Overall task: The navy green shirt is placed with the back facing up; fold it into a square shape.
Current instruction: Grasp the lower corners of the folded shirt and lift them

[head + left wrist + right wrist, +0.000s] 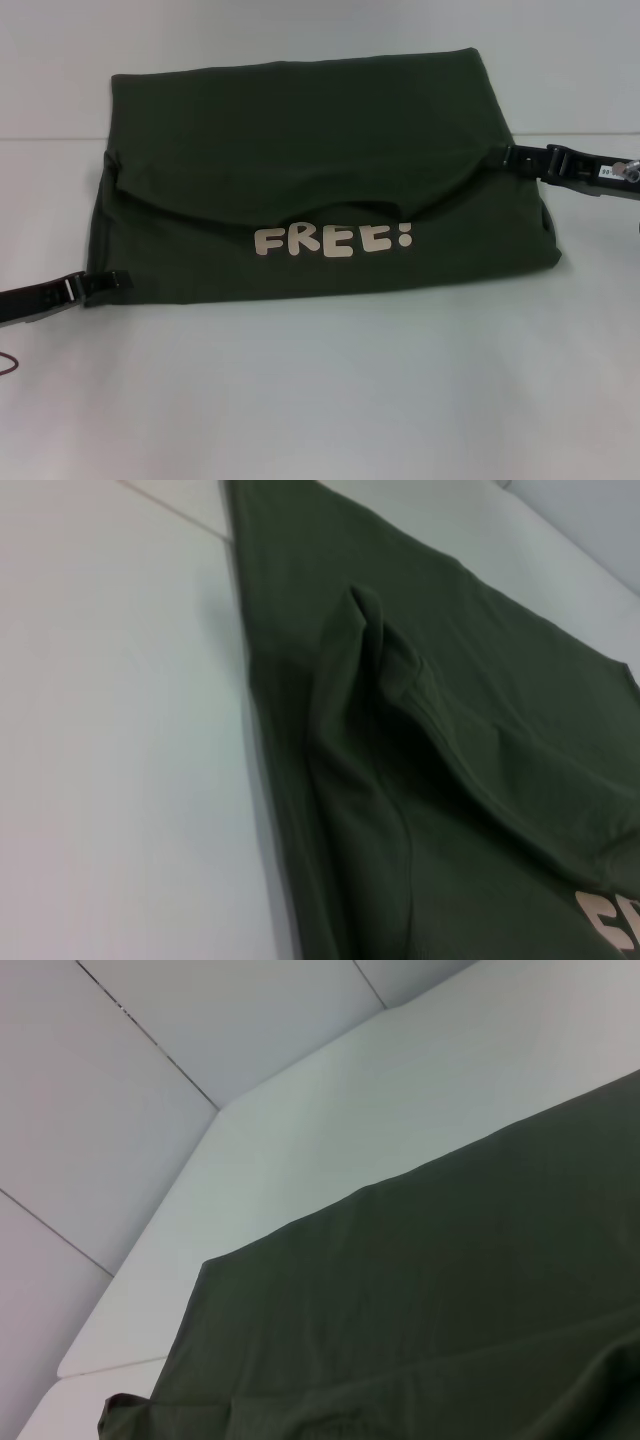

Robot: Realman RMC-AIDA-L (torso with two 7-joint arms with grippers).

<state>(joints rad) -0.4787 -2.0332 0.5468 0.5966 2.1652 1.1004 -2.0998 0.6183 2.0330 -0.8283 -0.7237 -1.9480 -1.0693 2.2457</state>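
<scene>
- The desk point(320, 400) is a pale white surface; a wide bare strip lies in front of the navy green shirt point(300, 130), and narrower bare margins run along its left and right sides.
- The left claw point(112, 281) comes in low from the left edge of the head view, lying nearly flat on the desk, its dark tip touching the shirt's near-left corner. Whether its fingers are spread or pinching cloth I cannot tell.
- The shirt sits in the middle of the desk, folded into a broad, roughly rectangular bundle, wider than it is deep. Its left edge bulges slightly with a small pucker partway up; the left wrist view shows that pucker point(375, 620) as a raised fold beside the bare desk point(110, 740).
- A top flap lies folded forward over the bundle, its curved lower edge running across the width. Just below that edge, pale lettering point(332, 240) reading "FREE!" faces up.
- The near edge runs fairly straight; the far edge lies well beyond the desk's rear seam.
- The right claw point(510, 156) reaches in level from the right side, farther back than the left one, its tip held above the flap's right end. Its finger state is also unclear.
- The right wrist view shows smooth shirt cloth point(450, 1290) with open desk point(330, 1130) beyond.
</scene>
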